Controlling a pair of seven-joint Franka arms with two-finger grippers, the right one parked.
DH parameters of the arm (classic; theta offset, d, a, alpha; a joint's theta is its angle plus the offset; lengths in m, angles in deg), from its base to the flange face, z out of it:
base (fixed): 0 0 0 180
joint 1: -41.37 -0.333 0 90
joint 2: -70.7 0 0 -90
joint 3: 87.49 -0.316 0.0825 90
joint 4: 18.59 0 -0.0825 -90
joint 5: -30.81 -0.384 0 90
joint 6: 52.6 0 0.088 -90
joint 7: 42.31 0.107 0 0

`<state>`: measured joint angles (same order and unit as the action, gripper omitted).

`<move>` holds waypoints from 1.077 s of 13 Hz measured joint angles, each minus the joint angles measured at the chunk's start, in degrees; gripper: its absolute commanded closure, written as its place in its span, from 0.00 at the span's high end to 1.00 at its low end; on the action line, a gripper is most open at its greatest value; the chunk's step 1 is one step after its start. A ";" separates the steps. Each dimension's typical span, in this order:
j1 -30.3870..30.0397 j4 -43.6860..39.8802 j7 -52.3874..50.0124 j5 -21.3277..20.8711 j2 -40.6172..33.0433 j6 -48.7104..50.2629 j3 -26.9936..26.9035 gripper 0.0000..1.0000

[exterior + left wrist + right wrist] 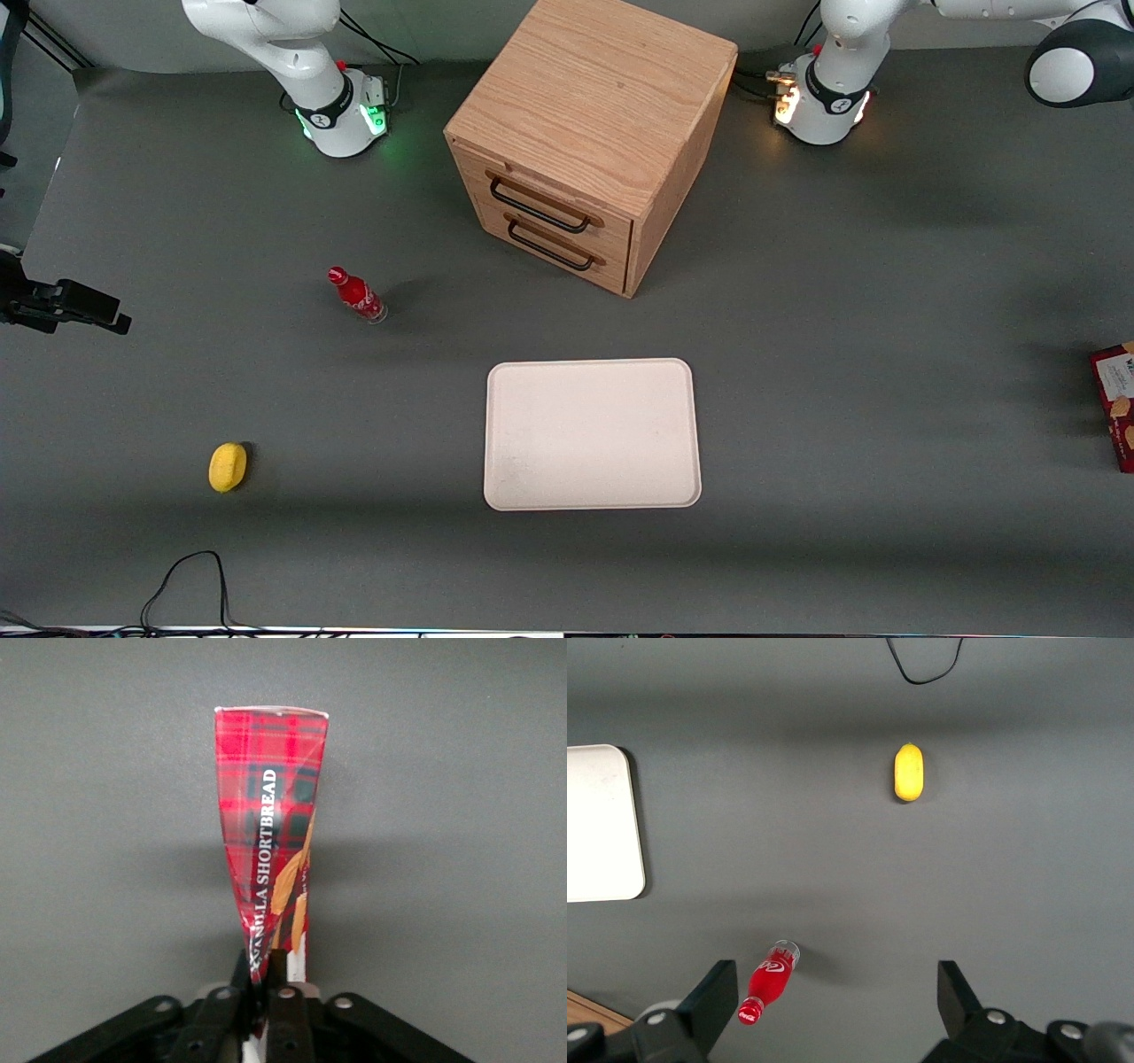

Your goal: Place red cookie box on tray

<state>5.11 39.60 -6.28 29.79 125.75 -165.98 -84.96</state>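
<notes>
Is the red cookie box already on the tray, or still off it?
Off it. The gripper is shut on the red cookie box at the working arm's end of the table; the tray holds nothing.

We see glossy printed cardboard on the red cookie box (270, 824); matt black gripper (266, 979) clamps it; smooth matt tray (592, 434); grained wooden cabinet (592, 124).

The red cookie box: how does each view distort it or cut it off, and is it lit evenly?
Front view: the red cookie box is cropped by the frame edge. Left wrist view: held in the claw, the box looks wedge-shaped from perspective, evenly lit, with a soft shadow on the table.
</notes>
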 measured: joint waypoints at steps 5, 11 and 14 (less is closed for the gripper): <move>0.15 -1.36 -0.02 -1.96 -2.15 3.25 0.04 0.00; 0.06 -6.87 -0.12 -2.54 -11.64 14.64 -0.37 0.00; -0.18 -7.84 -0.14 -2.61 -17.31 19.24 -0.77 0.00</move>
<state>4.93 31.76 -6.42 27.18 108.44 -146.73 -85.73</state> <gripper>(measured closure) 0.978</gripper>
